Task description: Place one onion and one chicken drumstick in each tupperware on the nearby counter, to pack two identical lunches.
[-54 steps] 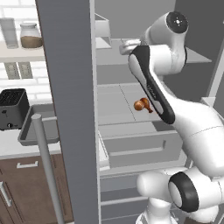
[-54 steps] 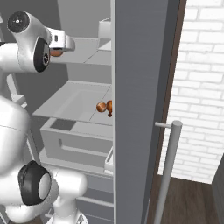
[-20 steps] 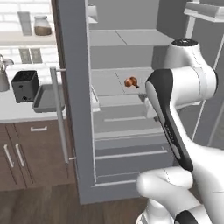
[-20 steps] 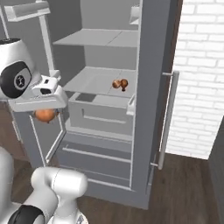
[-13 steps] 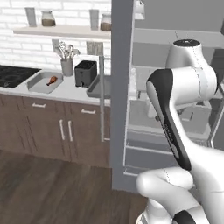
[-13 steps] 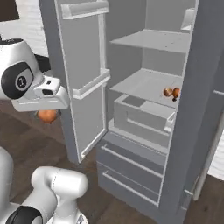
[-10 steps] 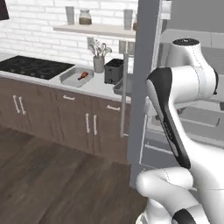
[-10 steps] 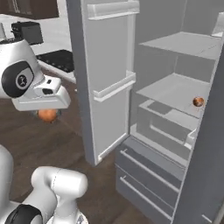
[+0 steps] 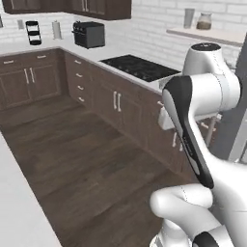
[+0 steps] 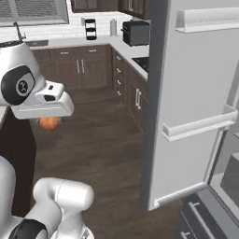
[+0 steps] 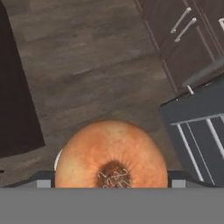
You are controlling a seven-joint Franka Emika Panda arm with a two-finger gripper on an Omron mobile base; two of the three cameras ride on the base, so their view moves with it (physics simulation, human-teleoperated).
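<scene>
Dark wood flooring [image 9: 91,159] spreads through your left base view, with the counter [image 9: 96,52] running from 10 o'clock toward 2 o'clock over dark brown cabinets [image 9: 118,103]. On that worktop you have a black cooktop [image 9: 140,67] near centre, a dark boxy appliance [image 9: 89,34] at 11 o'clock, and a pale wall shelf [image 9: 212,34] with jars at 1 o'clock. The white arm [image 9: 200,111] fills the 3 to 5 o'clock part of that view.

In your right base view the open grey fridge door [image 10: 196,107] stands at 3 o'clock, its inner rack rail crossing it. The counter [image 10: 70,42] wraps around the far corner at 12 o'clock, under dark wall cabinets.

Your gripper [image 10: 49,122] sits at 9 o'clock in that view, under the white hand, with the onion [image 10: 49,123] hanging just below it, above the floor. In your hand view the onion [image 11: 111,155] sits at 6 o'clock, its root end toward the camera, between the two finger tips [image 11: 43,183]. The jaws stand wide and are closed on its sides, so you are holding it. Floor lies beyond it, with cabinet doors at 1 o'clock and a grey railed fridge part [image 11: 197,127] at 3 o'clock.
</scene>
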